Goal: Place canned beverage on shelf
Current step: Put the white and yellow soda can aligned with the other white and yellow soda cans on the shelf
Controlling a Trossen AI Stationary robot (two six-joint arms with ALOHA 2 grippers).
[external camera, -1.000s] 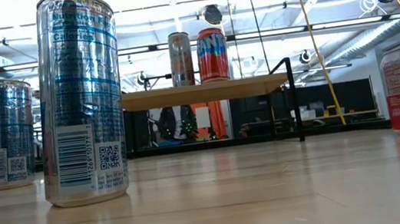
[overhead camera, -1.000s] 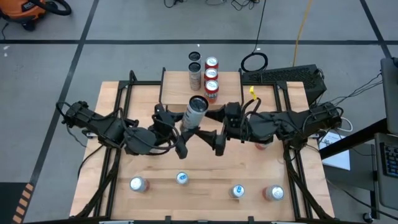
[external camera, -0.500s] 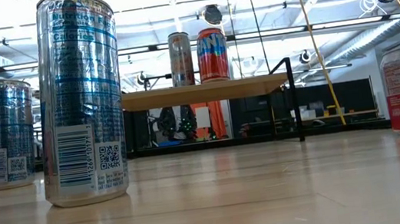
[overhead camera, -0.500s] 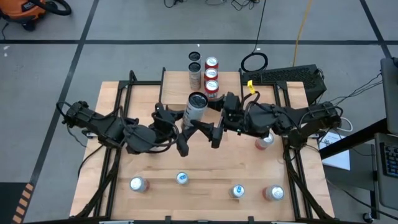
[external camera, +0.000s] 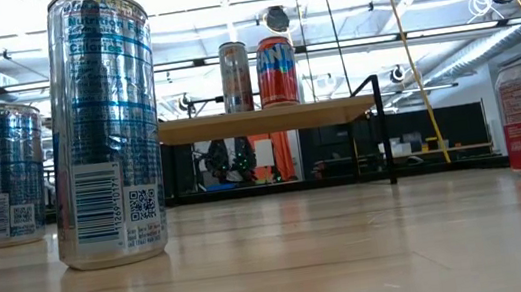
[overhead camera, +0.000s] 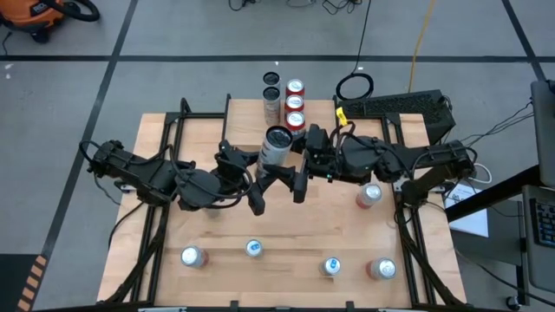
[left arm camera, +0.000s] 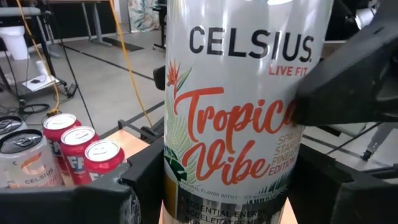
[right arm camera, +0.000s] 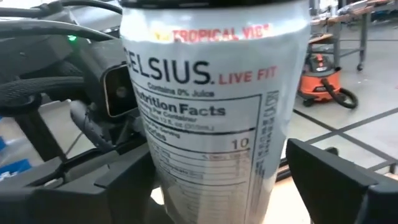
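The large light wooden tabletop (overhead camera: 286, 225) carries everything. At its far edge stands the shelf (external camera: 267, 120), a low rack with a pale wooden board on thin black legs, already bearing cans in two short rows: a silver can (overhead camera: 270, 94) and a red-topped can (overhead camera: 295, 87) among them. In the high view the board itself is only partly hidden under those cans and the arms.

Both dark arms meet over the middle of the table, just before the shelf. The left gripper (overhead camera: 260, 173) is closed on the tall white Celsius "Tropical Vibe" can (overhead camera: 277, 147), holding it upright in the air, its fingers (left arm camera: 149, 180) pressed against the can's lower sides. The right gripper (overhead camera: 299, 173) reaches in from the other side with its fingers (right arm camera: 329, 174) spread to either side of the same can; whether they touch it cannot be told, as a gap shows in the right wrist view.

The held can's base is cut off in both wrist views.

Along the near edge stand four more cans: a silver can (overhead camera: 192, 256), a blue-and-silver can (overhead camera: 253, 249), another blue-topped can (overhead camera: 331, 266) and a red-and-white can (overhead camera: 382, 269). A further red-and-white can (overhead camera: 370, 195) stands beside the right arm.
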